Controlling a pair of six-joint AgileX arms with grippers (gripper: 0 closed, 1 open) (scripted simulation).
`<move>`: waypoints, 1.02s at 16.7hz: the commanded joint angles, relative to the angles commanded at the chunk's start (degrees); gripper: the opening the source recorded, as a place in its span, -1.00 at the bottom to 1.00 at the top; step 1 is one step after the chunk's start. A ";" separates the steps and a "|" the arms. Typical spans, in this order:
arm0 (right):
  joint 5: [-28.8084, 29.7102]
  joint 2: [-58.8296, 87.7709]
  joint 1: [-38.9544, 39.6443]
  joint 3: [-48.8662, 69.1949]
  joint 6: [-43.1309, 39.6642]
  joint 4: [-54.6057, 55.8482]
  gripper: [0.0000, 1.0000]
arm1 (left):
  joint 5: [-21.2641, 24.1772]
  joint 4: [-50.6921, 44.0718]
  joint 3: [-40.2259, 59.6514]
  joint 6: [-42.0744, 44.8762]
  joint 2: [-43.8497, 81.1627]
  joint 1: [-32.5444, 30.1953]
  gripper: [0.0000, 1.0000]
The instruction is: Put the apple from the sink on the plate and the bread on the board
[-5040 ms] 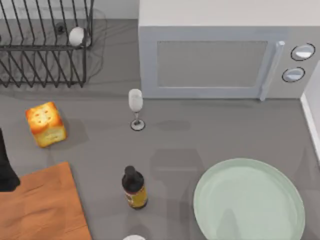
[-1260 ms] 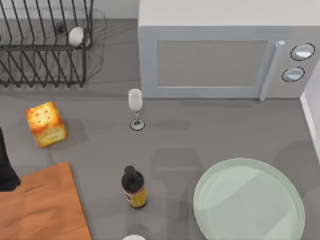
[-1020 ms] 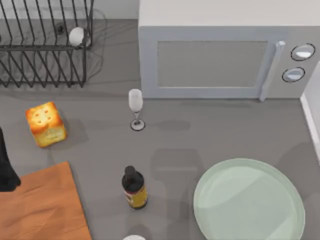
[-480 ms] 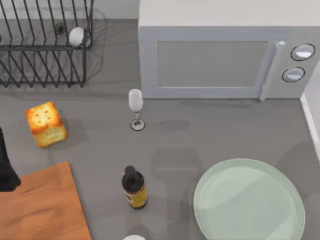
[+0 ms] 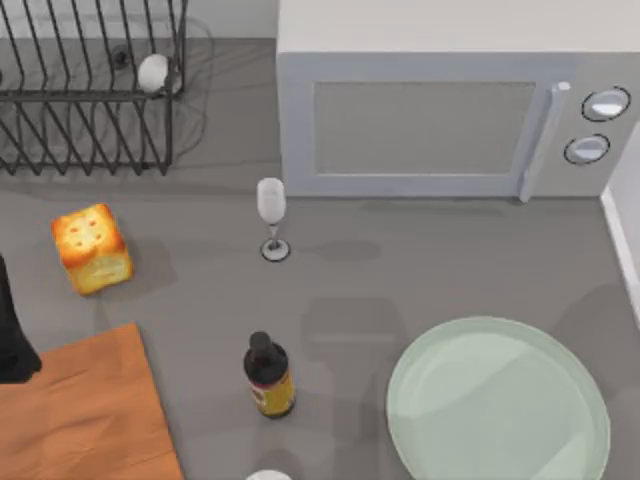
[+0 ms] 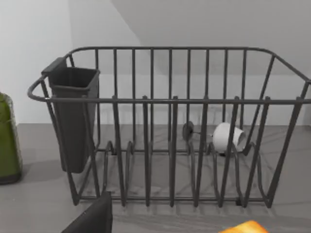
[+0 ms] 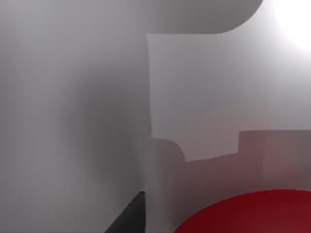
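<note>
The right claw, grip state impossible to tell, is hovering right over the apple [image 7: 248, 213], likely glossy, slippery and firm, best pinched across its widest middle.

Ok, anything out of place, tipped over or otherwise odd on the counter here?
Little stands out. The bread sits askew on the bare counter, off the board. A small white cup lies on its side in the dish rack. The wine glass and dark bottle stand upright, and the plate is bare.

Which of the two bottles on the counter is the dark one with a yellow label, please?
The dark bottle between board and plate; the green bottle stands beside the rack.
</note>
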 joint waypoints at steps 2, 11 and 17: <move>0.00 0.00 0.00 0.00 0.00 0.00 -1.00 | 0.00 0.00 0.00 0.00 0.00 0.00 1.00; -0.85 -5.14 0.04 1.75 0.42 -3.64 -1.00 | 0.00 0.00 0.00 0.00 0.00 0.00 1.00; -0.93 -13.80 -0.02 6.76 0.25 -18.43 -1.00 | 0.00 0.00 0.00 0.00 0.00 0.00 1.00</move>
